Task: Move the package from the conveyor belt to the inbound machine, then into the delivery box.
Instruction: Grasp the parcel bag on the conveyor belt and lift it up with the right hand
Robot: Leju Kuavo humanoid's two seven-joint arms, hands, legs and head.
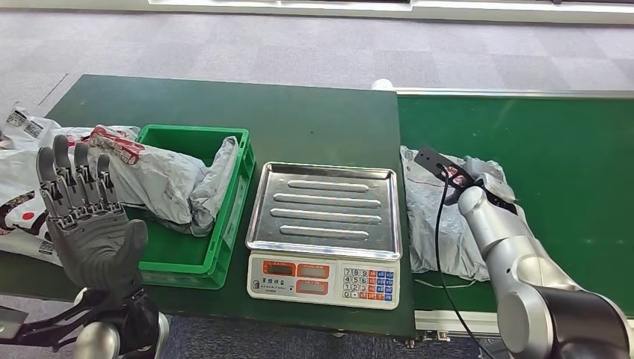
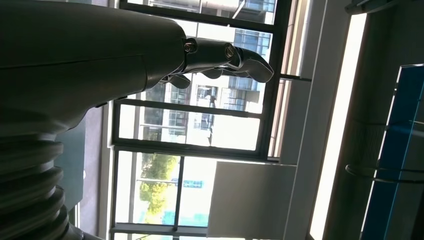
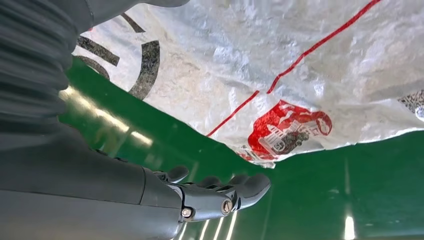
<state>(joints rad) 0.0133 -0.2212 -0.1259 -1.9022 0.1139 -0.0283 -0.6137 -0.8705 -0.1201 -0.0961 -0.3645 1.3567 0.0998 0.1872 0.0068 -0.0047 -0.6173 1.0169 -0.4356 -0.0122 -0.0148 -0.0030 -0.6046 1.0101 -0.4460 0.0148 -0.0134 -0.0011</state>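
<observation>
While left hand [image 1: 90, 232] is raised, fingers spread — green crate [image 1: 224, 232] holds grey packages [image 1: 168, 183] | right fingers: unclear

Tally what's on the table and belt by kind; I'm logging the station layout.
Crate: 1
Scale: 1
Grey parcels: 3, one in the crate, one on the belt, one at the table's left end; that heap may hold more.
Total: 5
</observation>
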